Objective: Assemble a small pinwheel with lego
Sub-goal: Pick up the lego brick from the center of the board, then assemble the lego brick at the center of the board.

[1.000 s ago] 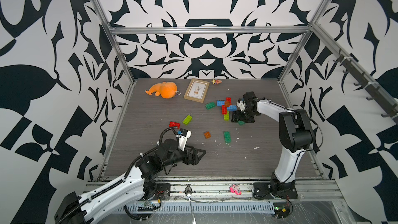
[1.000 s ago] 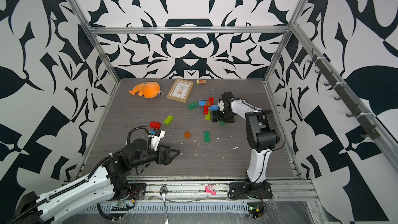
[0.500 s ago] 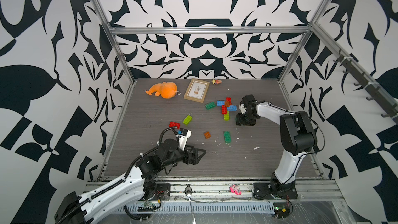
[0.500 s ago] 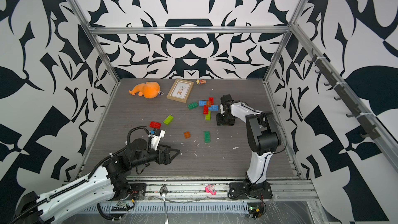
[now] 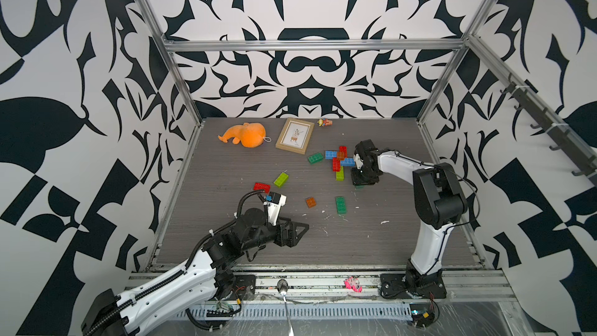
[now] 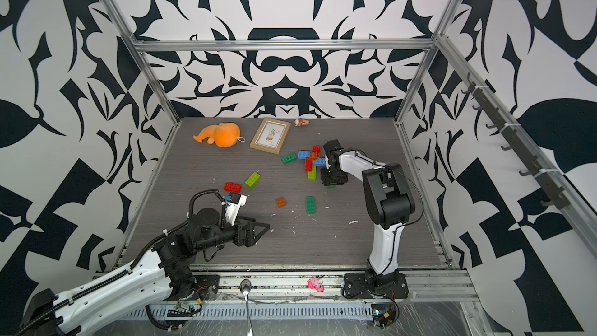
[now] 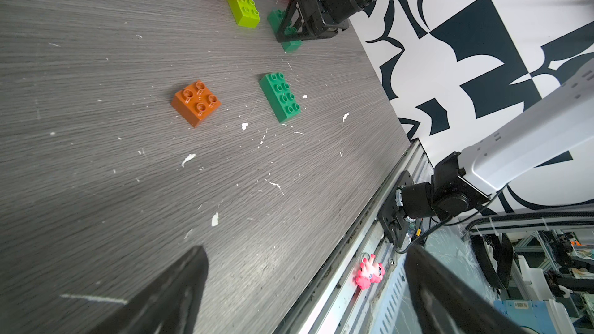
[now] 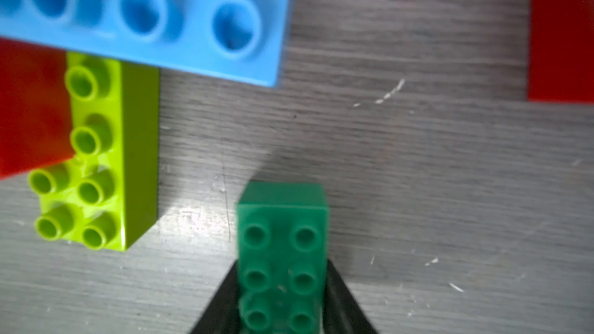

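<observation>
I dropped right claw (image 8: 282, 266) from over pinwheel (image 5: 337, 160) to counter (image 5: 226, 163). Jaws narrowed from wide onto green brick (image 8: 283, 216), touching both flanks. Brick unlifted, just beside lime brick (image 8: 96, 155). Grasp made, I judged; lift next. Left claw (image 5: 299, 234) wide, empty.

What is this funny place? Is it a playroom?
More likely a robot lab's test booth: a left arm and right arm bolted to a metal rail, patterned walls on a metal frame, lego on the table.
</observation>
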Available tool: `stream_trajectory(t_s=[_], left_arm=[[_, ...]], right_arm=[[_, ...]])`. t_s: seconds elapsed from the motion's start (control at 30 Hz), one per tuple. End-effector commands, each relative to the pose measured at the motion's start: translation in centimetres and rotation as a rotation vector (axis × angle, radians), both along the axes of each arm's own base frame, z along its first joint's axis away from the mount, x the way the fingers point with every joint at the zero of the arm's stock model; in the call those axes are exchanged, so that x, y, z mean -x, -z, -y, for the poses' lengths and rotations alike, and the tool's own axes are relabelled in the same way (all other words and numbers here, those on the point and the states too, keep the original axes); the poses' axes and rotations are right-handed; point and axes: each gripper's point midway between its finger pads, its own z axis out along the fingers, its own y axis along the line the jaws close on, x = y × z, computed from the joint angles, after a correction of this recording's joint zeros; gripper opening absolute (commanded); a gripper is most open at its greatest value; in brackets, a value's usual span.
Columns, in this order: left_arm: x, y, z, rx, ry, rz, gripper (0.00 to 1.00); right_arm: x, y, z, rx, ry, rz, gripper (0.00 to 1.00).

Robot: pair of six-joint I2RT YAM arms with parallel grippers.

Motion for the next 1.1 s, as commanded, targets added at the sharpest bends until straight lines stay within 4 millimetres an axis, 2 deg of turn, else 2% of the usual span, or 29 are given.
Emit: stream_trajectory(t_s=[0.0, 0.07, 0.13, 0.2, 0.33, 0.47, 0.57, 0.67, 0.83, 1.07], left_arm=[[-0.1, 0.7, -0.2, -0.020, -0.011, -0.001, 1.00], [0.0, 0.9, -0.1, -0.029, -0.001, -0.006, 1.00], [0.0, 0.8, -0.1, -0.036, 0.003, -0.006, 1.00], [0.1, 0.6, 0.1, -0.032, 0.014, -0.008, 1.00], [1.2, 0.0, 1.2, -0.032, 0.062, 0.014, 0.99], [2.7, -0.2, 2.6, -0.089, 0.086, 0.117, 0.99], [3.7, -0.2, 3.7, -0.133, 0.096, 0.219, 1.00], [4.4, 0.1, 4.5, -0.165, 0.091, 0.332, 1.00], [4.8, 0.6, 5.3, -0.146, 0.071, 0.350, 1.00], [4.0, 0.7, 3.9, -0.100, -0.035, 0.275, 1.00]], right_arm=[[-0.2, -1.6, 0.1, 0.035, 0.029, 0.065, 0.26], [0.1, -3.0, 0.0, 0.040, 0.045, 0.106, 0.18], [1.2, -4.2, -0.2, 0.030, 0.054, 0.133, 0.15], [2.9, -5.3, -0.2, 0.029, 0.069, 0.151, 0.13], [8.0, -6.7, -1.3, -0.035, 0.087, 0.136, 0.11], [13.6, -6.7, -3.7, -0.077, 0.033, 0.136, 0.11], [17.0, -5.9, -4.7, -0.087, 0.023, 0.111, 0.11], [19.5, -4.5, -5.7, -0.093, 0.013, 0.096, 0.10], [21.3, -2.6, -6.7, -0.064, 0.015, 0.090, 0.10], [20.8, -0.7, -7.2, -0.030, 0.028, 0.071, 0.10]])
